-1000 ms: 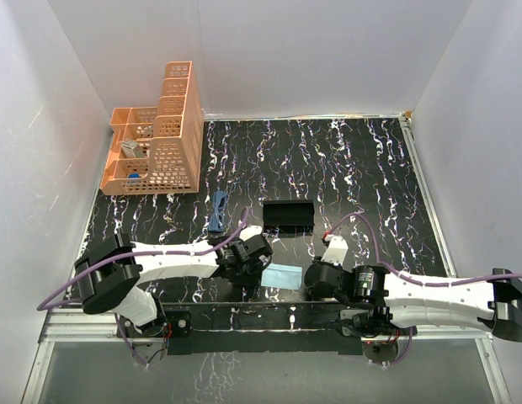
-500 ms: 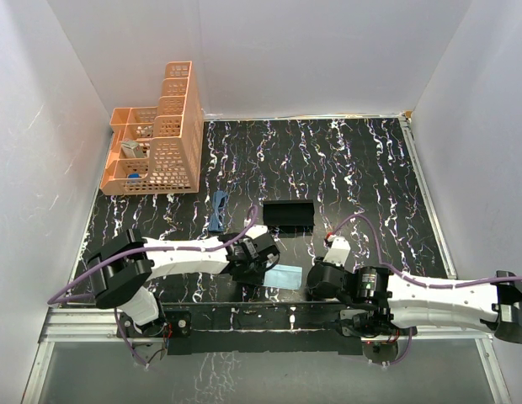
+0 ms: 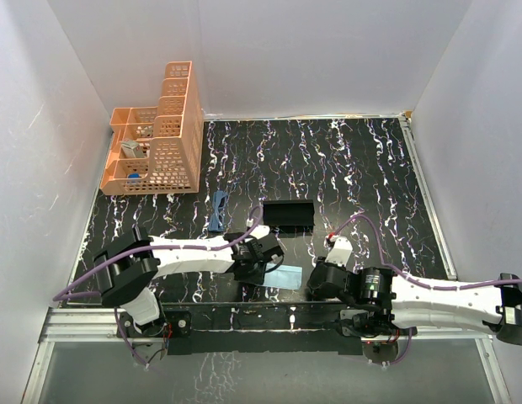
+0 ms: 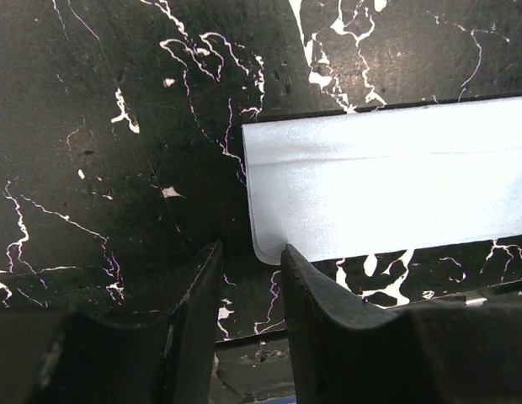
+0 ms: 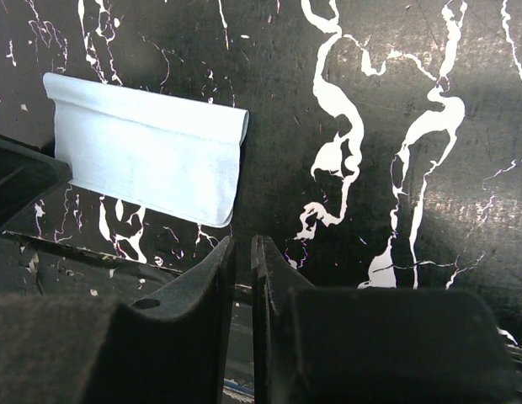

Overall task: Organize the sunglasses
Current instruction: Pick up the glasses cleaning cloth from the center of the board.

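At the near edge of the table, a light blue cloth lies flat between the two grippers. Its long side runs close along that edge, so there's barely any marble left on the near side of it.

The left gripper hangs low just off the cloth's left end. Its jaws are parted only a little, with nothing between them. One cloth corner sits right by the tip of one finger (touching or not, can't tell). The right gripper is on the other side, a bit apart from the cloth's end. Its fingers are pinched down to a thin slit and hold nothing.

The sunglasses are folded and lie on the marble left of centre, pointing away from the arms, and neither gripper is on them. A black case sits to their right with a strip of bare marble between the two. An orange basket stands further back in the far left corner. The most open room is the marble from the case out to the right-hand and far edges.

Hard to see: from above, both sets of fingertips are hidden under the left arm and right arm. The right arm's elbow is also cut off at the side of that view. The left wrist view cuts the cloth off on the right. In the right wrist view, a dark shape covers one of its corners. What's in the basket is too small to make out.
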You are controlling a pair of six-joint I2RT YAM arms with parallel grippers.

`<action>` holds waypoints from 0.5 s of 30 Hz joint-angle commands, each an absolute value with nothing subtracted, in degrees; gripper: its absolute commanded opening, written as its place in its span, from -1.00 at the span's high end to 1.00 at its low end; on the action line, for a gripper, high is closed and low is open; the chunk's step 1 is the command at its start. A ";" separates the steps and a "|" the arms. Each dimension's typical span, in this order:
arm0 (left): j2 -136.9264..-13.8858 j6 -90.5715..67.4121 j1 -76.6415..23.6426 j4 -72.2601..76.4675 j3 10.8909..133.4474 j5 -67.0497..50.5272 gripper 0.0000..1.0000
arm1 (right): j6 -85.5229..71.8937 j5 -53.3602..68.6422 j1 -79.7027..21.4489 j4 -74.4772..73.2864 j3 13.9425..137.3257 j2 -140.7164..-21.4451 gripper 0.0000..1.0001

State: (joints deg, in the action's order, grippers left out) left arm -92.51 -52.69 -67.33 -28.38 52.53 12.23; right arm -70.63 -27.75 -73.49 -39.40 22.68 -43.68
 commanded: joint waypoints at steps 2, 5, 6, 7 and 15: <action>-97.26 -54.38 -68.68 -28.86 52.86 10.65 0.37 | -71.37 -30.06 -73.83 -39.11 22.70 -42.48 0.75; -98.64 -54.70 -69.36 -29.28 53.51 10.56 0.37 | -71.28 -30.06 -73.83 -39.20 22.68 -42.08 0.75; -99.00 -54.82 -69.47 -29.46 53.67 10.59 0.39 | -71.28 -30.03 -73.83 -39.20 22.68 -41.90 0.76; -99.39 -54.90 -69.57 -29.74 54.02 10.65 0.42 | -71.25 -30.00 -73.83 -39.20 22.60 -41.65 0.75; -100.63 -55.68 -70.44 -30.77 55.14 10.93 0.51 | -71.09 -30.22 -73.83 -39.20 22.41 -40.45 0.75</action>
